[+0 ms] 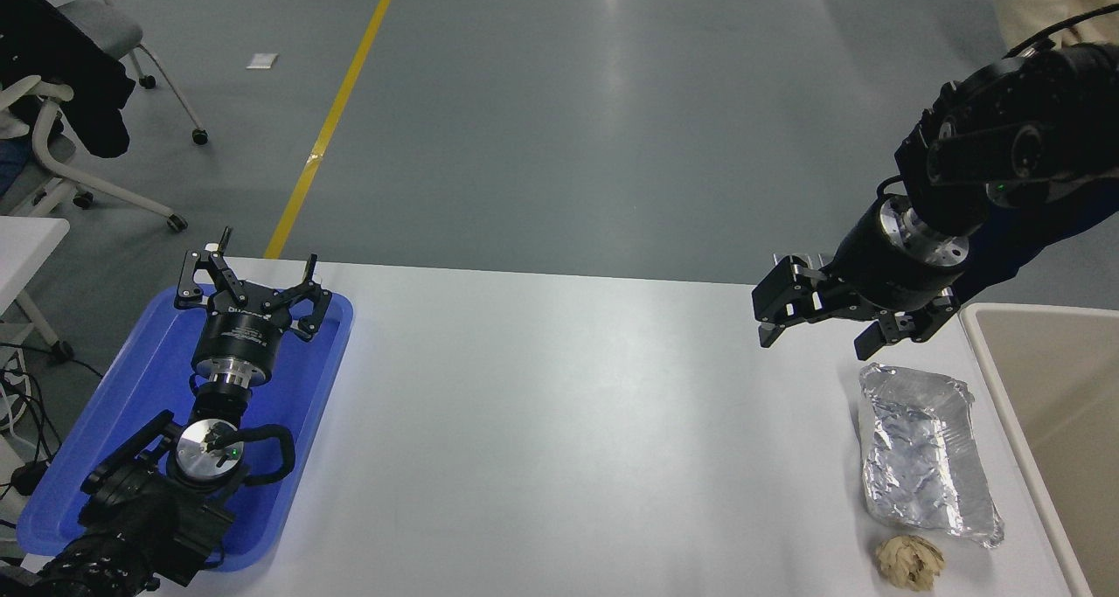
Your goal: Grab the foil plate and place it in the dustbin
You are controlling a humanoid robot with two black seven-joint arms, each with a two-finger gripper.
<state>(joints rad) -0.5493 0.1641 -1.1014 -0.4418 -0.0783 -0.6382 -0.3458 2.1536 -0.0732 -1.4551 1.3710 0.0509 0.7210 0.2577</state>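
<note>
The foil plate (923, 454), a crinkled silver tray, lies on the white table near its right side. The beige dustbin (997, 359) stands just right of it, cut off by the picture's right edge. My right gripper (817, 342) is open and empty, hanging above the table just beyond the plate's far end, fingers pointing almost straight down. My left gripper (258, 269) is open and empty, parked over the blue tray at the lower left.
A crumpled tan paper ball (910, 561) lies just in front of the foil plate. A flat blue tray (131, 378) lies at the table's left edge under the left arm. An office chair (61, 142) stands on the floor at the far left.
</note>
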